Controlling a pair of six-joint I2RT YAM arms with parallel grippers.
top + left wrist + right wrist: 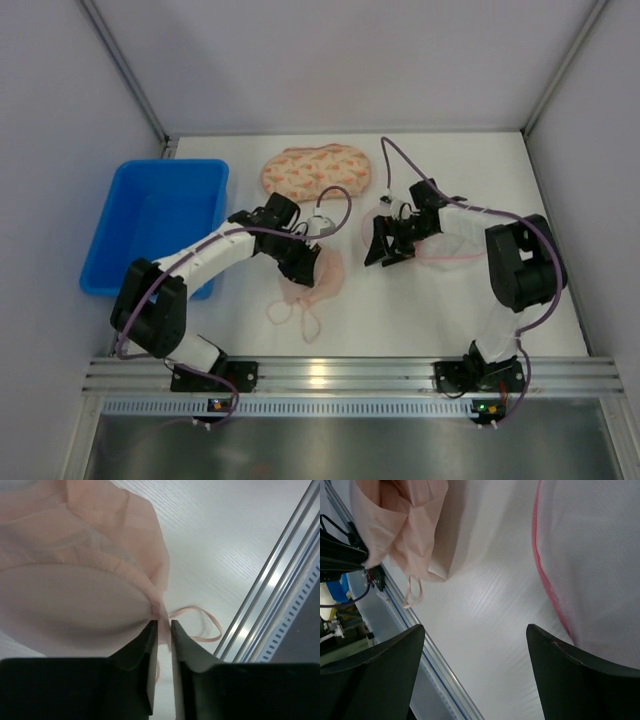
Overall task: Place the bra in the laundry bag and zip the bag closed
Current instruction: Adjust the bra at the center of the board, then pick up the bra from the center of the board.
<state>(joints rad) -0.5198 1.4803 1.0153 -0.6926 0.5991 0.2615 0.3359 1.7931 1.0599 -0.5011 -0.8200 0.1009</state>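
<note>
Well, bra [320, 276] (peach) outside laundry bag [452, 244]

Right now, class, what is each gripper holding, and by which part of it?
The left gripper pinches the bra by the edge of one cup. The right gripper is open and holds nothing, beside the laundry bag.

What I count from here: four single items and one pair.
I see one blue plastic bin [160, 215] at nine o'clock, one oval cream cloth piece with orange print [316, 170] at twelve, one pale pink padded bra [318, 280], one white mesh laundry bag with pink edging [592, 550] at three, and two grippers: left gripper [164, 625], right gripper [475, 630].
</note>
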